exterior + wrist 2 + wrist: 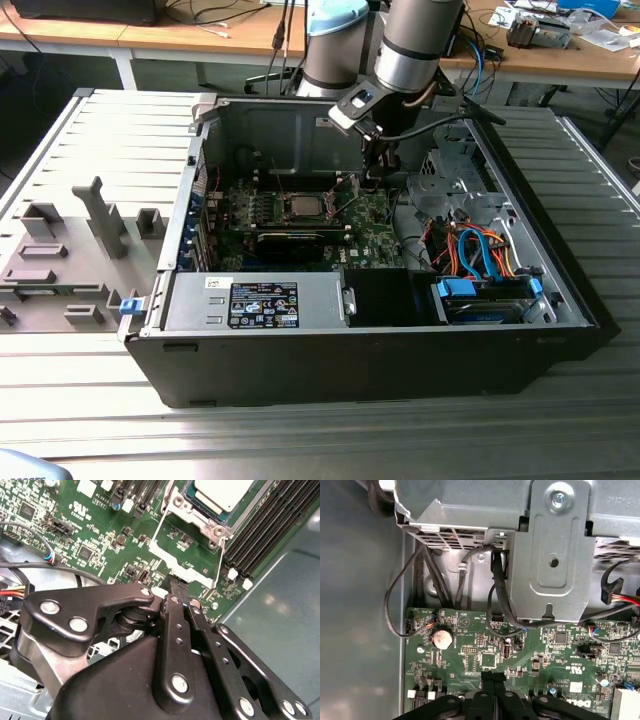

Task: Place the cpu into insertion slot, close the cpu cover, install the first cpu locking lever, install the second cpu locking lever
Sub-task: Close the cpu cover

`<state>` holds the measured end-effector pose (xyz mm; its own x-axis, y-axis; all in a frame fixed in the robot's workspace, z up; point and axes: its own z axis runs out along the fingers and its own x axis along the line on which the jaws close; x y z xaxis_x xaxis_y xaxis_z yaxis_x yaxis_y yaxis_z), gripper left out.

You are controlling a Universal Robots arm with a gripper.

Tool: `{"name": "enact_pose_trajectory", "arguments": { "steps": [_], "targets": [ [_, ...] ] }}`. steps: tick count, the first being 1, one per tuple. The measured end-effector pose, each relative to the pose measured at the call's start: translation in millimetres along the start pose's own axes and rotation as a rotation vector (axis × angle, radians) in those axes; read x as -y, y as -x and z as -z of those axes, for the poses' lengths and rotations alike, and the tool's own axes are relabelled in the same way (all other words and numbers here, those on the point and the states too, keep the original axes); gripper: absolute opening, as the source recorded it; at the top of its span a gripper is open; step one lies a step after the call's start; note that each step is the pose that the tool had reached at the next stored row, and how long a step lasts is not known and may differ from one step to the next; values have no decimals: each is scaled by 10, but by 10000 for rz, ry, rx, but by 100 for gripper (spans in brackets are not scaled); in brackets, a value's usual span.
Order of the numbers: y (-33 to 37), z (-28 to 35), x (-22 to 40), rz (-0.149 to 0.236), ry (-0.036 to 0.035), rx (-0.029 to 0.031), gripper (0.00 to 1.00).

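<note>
Slatted metal counter [300, 440] carries everything, with desks behind it. At the exterior view's left stand grey plastic fixtures [70, 250]; beside them lies the open computer case [350, 365], its green motherboard [370, 235] facing up. Near the board's middle the cpu [300, 207] already rests in the insertion slot [196, 521], silver top up.

Placing looks done, so the step in hand is, I judge, closing the cpu cover [186, 571]. The cover is swung open away from the slot, and bare board shows through its square opening.

Further toward the exterior view's right the arm reaches down into the case. The hand [381, 170] has its fingers pressed together with nothing between them (a pusher, not a pincher, at this point). In the second wrist view its tips sit right at the cover's free edge, touching or just short of it; I cannot tell which.

To do this well, the tips should bear on that solid metal strip, not on the small parts of the board beside it. The push should follow the cover's arc about its hinge rather than run straight. One risk is the tips slipping off the thin edge and scraping the cpu.

Orange and blue cables [475, 250] lie at the far right, well apart from the work
</note>
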<state>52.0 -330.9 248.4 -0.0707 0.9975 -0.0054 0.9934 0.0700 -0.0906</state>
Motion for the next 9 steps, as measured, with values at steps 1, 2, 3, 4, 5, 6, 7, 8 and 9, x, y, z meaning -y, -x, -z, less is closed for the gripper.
{"name": "enact_pose_trajectory", "arguments": {
  "steps": [1, 2, 3, 4, 5, 6, 7, 8, 9],
  "targets": [
    [-1, -2, 12, -2, 1, -4, 11],
    [-2, -3, 23, -4, 3, -3, 11],
    [-3, -4, 36, -4, 7, -2, 11],
    [-4, -5, 49, -3, 13, -2, 11],
    [-4, -6, 59, -3, 16, -2, 11],
    [-5, -7, 72, -3, 22, -1, 11],
    [-6, -8, 82, -4, 27, -1, 11],
    [-6, -8, 90, -4, 31, -1, 11],
    [-7, -9, 98, -4, 34, -1, 11]
  ]
}}
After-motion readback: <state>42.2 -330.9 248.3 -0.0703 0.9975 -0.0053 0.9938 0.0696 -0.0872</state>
